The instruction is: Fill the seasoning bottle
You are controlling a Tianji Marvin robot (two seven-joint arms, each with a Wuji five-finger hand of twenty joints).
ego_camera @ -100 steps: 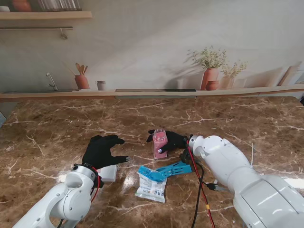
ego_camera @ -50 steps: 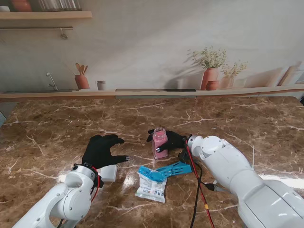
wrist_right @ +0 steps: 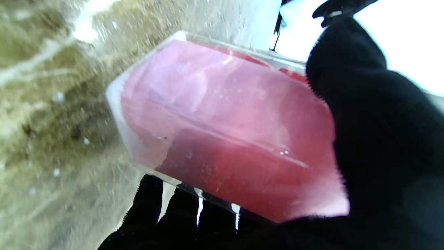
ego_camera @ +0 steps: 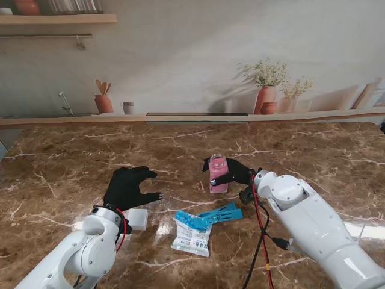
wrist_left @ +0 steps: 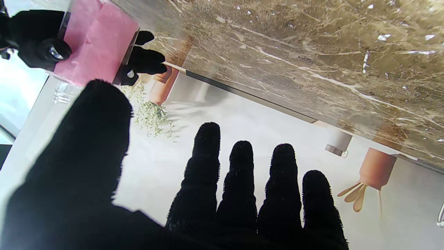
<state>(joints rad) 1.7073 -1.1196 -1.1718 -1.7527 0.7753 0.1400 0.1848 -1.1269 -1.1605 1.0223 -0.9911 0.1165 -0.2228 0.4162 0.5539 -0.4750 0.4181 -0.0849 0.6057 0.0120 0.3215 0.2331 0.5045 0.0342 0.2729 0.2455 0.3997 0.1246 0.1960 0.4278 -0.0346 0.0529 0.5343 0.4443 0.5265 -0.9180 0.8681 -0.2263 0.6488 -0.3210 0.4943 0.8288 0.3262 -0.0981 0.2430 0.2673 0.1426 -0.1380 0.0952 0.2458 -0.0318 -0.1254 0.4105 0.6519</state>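
Pink-filled clear plastic seasoning bottle [ego_camera: 218, 174] stands upright, pinched in the right robot hand [ego_camera: 233, 173], beyond the blue-and-white refill sachet [ego_camera: 194, 233] on the marble worktop [ego_camera: 72, 156]. Left robot hand [ego_camera: 129, 188], left of the bottle, is spread and empty. Best keep the bottle level.

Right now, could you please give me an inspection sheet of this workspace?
Surface: brown marble table, glossy.
Job's things: pink-filled seasoning bottle, upright, no cap seen; torn white sachet.
Clutter: blue strip; small white block.
Hands: right hand grips the bottle; left hand open, holding nothing.
Cables: red and black cables along the right arm.
Surroundings: backdrop printed with shelf and potted plants.
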